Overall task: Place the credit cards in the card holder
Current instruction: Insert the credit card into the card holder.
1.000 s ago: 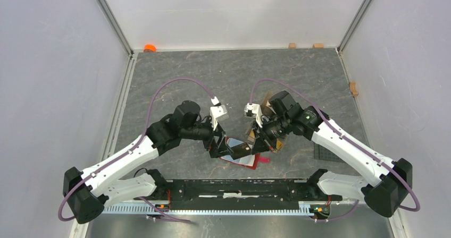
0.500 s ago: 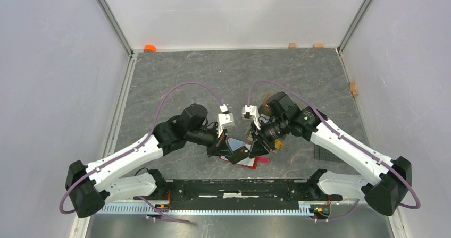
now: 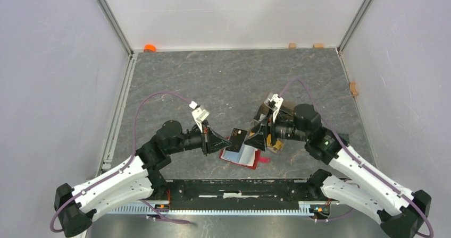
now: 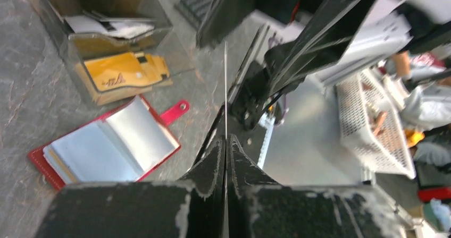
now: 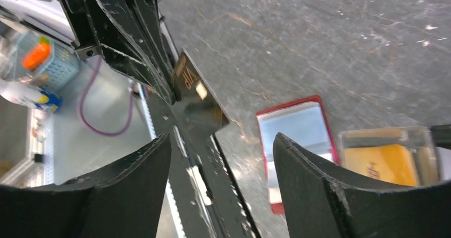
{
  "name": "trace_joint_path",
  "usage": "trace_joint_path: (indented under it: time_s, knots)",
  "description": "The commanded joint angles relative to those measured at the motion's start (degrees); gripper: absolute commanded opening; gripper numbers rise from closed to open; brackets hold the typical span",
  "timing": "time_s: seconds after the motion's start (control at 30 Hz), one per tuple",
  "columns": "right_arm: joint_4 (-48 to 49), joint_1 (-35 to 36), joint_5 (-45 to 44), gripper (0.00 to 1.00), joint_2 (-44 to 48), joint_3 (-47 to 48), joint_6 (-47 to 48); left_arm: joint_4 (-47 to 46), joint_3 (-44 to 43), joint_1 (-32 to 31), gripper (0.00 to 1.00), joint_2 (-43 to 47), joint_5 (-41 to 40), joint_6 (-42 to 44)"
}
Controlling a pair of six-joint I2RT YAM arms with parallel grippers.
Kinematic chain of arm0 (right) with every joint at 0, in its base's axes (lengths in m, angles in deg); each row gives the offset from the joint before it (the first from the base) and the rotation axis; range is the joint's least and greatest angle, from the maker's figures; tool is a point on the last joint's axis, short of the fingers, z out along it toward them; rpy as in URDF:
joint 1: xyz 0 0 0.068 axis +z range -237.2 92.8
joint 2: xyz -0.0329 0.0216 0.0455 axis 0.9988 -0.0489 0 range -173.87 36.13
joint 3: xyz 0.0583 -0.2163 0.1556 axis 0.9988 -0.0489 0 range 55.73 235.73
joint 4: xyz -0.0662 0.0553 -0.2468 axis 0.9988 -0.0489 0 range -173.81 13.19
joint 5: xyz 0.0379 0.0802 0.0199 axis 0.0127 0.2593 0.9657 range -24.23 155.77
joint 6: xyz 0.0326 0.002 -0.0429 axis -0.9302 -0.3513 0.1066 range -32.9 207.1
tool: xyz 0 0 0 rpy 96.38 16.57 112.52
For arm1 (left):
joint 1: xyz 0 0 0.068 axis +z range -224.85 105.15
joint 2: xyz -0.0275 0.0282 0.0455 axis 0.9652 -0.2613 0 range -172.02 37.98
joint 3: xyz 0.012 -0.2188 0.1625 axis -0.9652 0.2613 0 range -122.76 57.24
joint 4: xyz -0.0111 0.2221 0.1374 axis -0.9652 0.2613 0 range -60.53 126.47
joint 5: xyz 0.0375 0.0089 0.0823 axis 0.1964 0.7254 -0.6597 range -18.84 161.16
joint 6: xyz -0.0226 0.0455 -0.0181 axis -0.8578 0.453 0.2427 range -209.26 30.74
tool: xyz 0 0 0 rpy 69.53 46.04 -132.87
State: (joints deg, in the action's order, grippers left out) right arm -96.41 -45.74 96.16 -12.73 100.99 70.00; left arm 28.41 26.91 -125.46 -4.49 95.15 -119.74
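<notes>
My left gripper is shut on the edge of a dark credit card, which it holds in the air above the table. In the left wrist view this dark card shows edge-on, sticking out from the left gripper. The red card holder lies open on the table below, with pale sleeves showing. My right gripper stands open just right of the card, holding nothing. In the right wrist view the dark card hangs beyond the right gripper. A yellow credit card lies in a clear box.
The clear plastic box stands right of the card holder, under the right arm. Small tan blocks and an orange object lie along the far wall. A dark ribbed pad lies on the table at the right.
My left gripper has shut on the dark card. The right gripper has opened and let go of the card.
</notes>
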Motion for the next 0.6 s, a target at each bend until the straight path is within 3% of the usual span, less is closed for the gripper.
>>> trace_joint_path:
  time_s: [0.0,0.1,0.23,0.37,0.43,0.47,0.57]
  knots:
    - [31.04,0.03,2.41,0.67,2.87,-10.53,-20.61,-15.46,2.55,-0.1,0.02,2.58,-6.94,-11.08]
    - [40.16,0.92,4.02,0.55,2.16,-13.34,-25.71,-17.89,3.46,-0.1,0.02,2.25,-6.23,-13.47]
    - [42.53,2.23,5.14,0.34,-0.3,-13.8,-27.13,-18.06,4.03,-0.1,0.02,2.48,-6.5,-14.07]
    - [51.15,2.41,5.62,0.13,-0.65,-17.18,-31.86,-19.29,5.07,-0.1,0.02,1.43,-6.16,-15.29]
    - [49.49,2.41,2.72,0.0,-0.25,-18.17,-32.06,-18.46,5.09,-0.1,0.02,0.48,-5.98,-15.73]
    - [45.83,2.42,0.26,0.0,-0.14,-18.42,-31.7,-14.91,4.21,-0.1,0.1,-0.33,-6.73,-14.92]
    - [33.31,2.35,-7.31,0.0,-1.62,-18.39,-30.51,-2.26,1.14,0.07,0.65,-3.72,-12.6,-13.29]
